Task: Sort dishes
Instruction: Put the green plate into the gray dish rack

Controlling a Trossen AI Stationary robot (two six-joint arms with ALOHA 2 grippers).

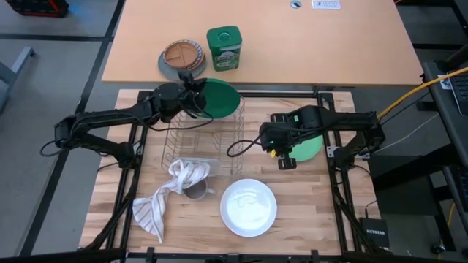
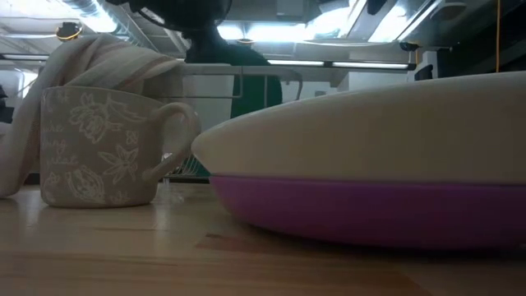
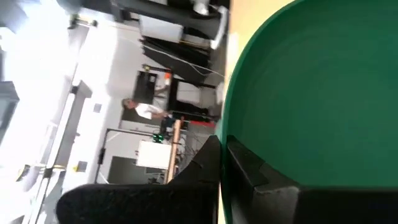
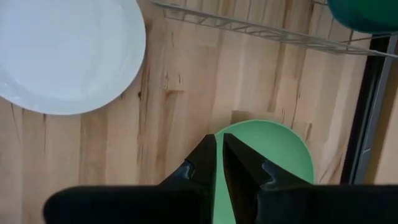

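Two grippers pinching plate rims, left gripper (image 1: 196,93) dark green plate (image 1: 219,97) above rack (image 1: 201,142), right gripper (image 1: 287,157) light green plate (image 1: 310,148)

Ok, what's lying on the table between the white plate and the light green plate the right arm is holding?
Nothing: in the right wrist view only bare wood separates the white plate from the light green plate. The high view agrees.

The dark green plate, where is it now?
In the high view, the dark green plate is at the far right corner of the wire rack, gripped at its rim by the left gripper.
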